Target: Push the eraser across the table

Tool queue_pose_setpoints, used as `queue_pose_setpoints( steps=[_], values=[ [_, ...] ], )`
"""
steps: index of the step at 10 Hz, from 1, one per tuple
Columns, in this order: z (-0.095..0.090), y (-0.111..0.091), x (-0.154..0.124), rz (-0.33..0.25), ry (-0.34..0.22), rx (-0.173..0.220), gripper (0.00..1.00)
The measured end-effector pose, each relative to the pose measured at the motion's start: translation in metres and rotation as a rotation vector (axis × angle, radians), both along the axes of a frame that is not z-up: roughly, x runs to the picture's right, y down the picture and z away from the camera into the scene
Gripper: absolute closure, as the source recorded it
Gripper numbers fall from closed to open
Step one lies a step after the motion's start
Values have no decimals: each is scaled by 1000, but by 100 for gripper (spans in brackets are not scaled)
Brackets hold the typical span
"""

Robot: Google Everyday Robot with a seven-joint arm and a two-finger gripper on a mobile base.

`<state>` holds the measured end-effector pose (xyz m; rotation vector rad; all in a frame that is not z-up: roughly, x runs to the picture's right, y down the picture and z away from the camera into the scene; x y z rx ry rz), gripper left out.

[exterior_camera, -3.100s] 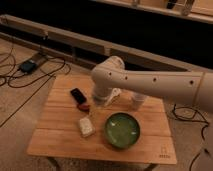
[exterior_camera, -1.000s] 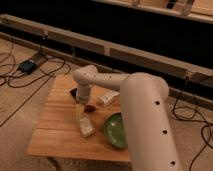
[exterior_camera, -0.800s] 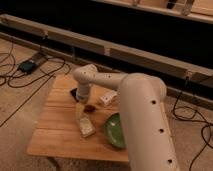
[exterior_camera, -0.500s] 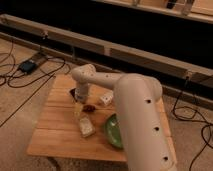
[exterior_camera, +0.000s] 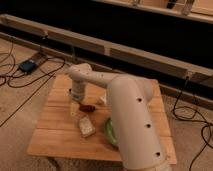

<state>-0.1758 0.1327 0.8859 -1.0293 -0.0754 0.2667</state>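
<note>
Gripper point(exterior_camera: 77, 96) is down on the table point(exterior_camera: 55, 136), in the left-rear part of the top, pointing down at a tilt with its tip at or right on the wood. I can't tell if it's spread or closed, the tip is just a pale blob from here.

I can't pick out the eraser as its own shape. There's only a dark speck at the left edge of the gripper's wrist, so if it's there it's hidden by the gripper. No contact is confirmable.

The white arm point(exterior_camera: 131, 117) comes in from bottom right, fat segment up front, bends and runs left across the table to the gripper.

A small reddish-brown oblong thing point(exterior_camera: 87, 107) lies just beside the gripper, on its right-front side and apart from it. A pale cream block point(exterior_camera: 86, 126) sits nearer the front edge, flat and slightly turned. The green bowl point(exterior_camera: 110, 133) is right of the cream block and mostly covered by the arm, with only its left rim showing.

The floor is carpet, with black cables point(exterior_camera: 30, 82) to the left and a small dark box point(exterior_camera: 27, 65) at rear left.
</note>
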Motion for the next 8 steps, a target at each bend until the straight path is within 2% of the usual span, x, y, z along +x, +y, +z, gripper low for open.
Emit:
queue_pose_setpoints(
  steps=[4,8],
  values=[
    [5,-11,-25,2,-25,2,20],
    [13,-31,-47,8,-38,30,20]
  ],
)
